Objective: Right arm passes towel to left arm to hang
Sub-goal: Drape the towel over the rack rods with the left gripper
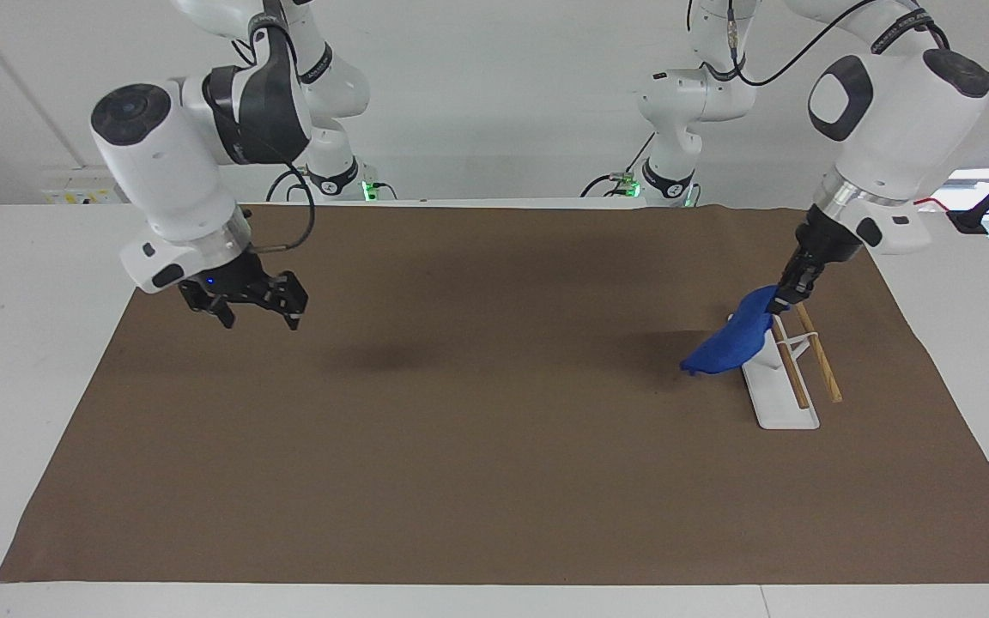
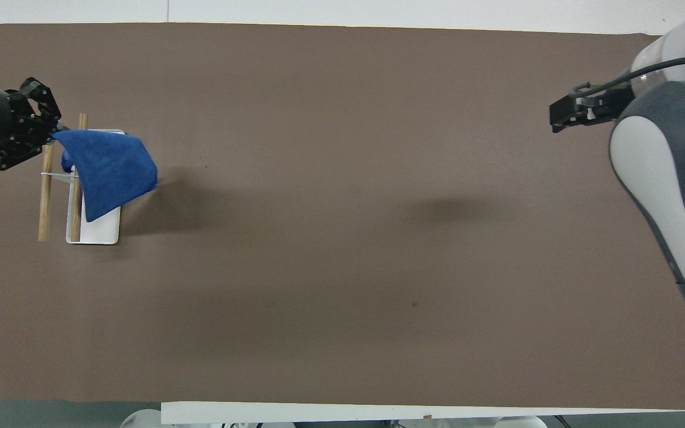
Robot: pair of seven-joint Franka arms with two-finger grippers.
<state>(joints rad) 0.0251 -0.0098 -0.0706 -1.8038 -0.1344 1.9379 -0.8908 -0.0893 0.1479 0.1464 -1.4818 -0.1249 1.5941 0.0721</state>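
Observation:
The blue towel [image 1: 731, 343] hangs from my left gripper [image 1: 791, 293], which is shut on its upper corner. The towel is in the air above the wooden rods of the small rack [image 1: 791, 365] at the left arm's end of the table. In the overhead view the towel [image 2: 107, 169] covers part of the rack's white base [image 2: 101, 232], with my left gripper [image 2: 51, 128] beside the rods. My right gripper [image 1: 256, 311] is open and empty, up in the air over the mat's edge at the right arm's end; it also shows in the overhead view [image 2: 562, 116].
A brown mat [image 1: 494, 446] covers most of the white table [image 1: 22, 343]. The rack has two wooden rods [image 2: 45, 196] on a white stand.

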